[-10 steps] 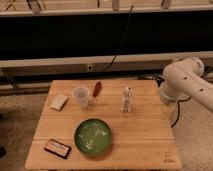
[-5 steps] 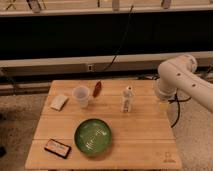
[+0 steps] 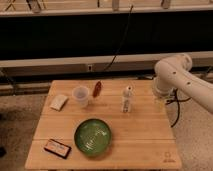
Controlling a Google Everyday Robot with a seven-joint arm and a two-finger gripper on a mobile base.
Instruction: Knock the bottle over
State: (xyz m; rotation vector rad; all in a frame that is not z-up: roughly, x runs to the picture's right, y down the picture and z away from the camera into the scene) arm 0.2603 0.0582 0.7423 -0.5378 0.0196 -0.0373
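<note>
Now bottle (image 3: 128, 99) stands upright, left of fingers (image 3: 160, 103).

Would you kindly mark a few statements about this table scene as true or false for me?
1. The bottle stands upright on the table. True.
2. The gripper is touching the bottle. False: it hangs by the table's right edge, to the right of the bottle and apart from it.
3. The cup sits on the green plate. False: it stands on the bare table behind the plate.
4. The reddish object lies between the cup and the bottle. True.
</note>
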